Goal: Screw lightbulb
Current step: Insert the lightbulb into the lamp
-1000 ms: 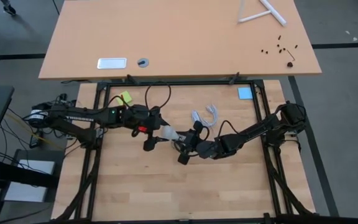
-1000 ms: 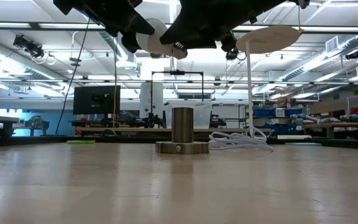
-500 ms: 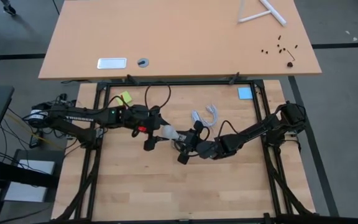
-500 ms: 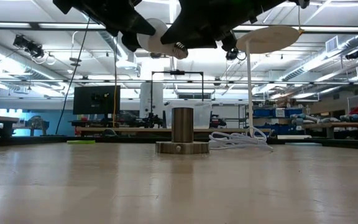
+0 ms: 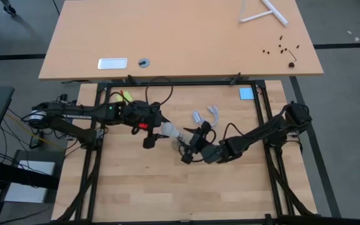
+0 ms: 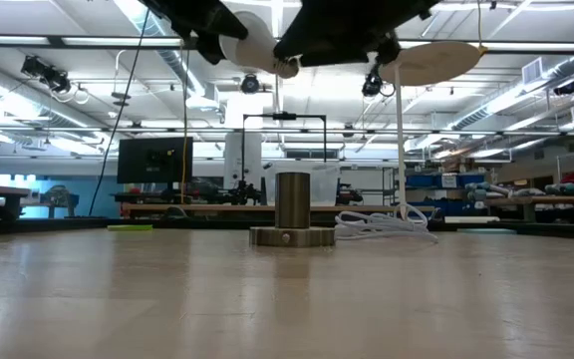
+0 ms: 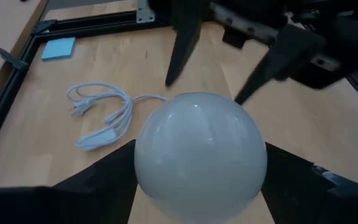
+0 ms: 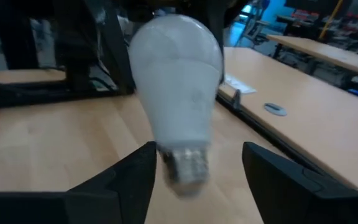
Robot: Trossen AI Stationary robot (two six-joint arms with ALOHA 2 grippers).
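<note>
The white frosted lightbulb (image 5: 169,130) hangs in the air over the middle of the table, with my left gripper (image 5: 158,129) shut on its round end. Its metal screw end (image 8: 188,165) points toward my right gripper (image 5: 190,143). That gripper is open. Its fingers (image 8: 124,180) stand on either side of the screw end with a gap to it. In the low view the bulb (image 6: 252,42) is well above the socket (image 6: 292,211), a metal cylinder standing on its round base on the table. The socket's white cord (image 5: 206,116) lies coiled just beyond it. My left gripper pinches the bulb's round glass end (image 7: 149,168) between its two fingers (image 7: 104,180), one on each side of the dome. The fingers come from the table's left, slanting slightly down. The bulb is lifted clear, tilted with its screw end away from the gripper and lower than the round end.
A blue pad (image 5: 246,94) lies at the far right corner and a yellow-green piece (image 5: 125,97) at the far left. Black frame rails (image 5: 180,83) border the tabletop. A second, larger table (image 5: 180,37) stands beyond the far edge.
My left gripper has risen with the bulb, which now sits higher above the socket and stays tilted, screw end down. My right gripper has risen a little with it and shifted slightly toward the table's right edge.
</note>
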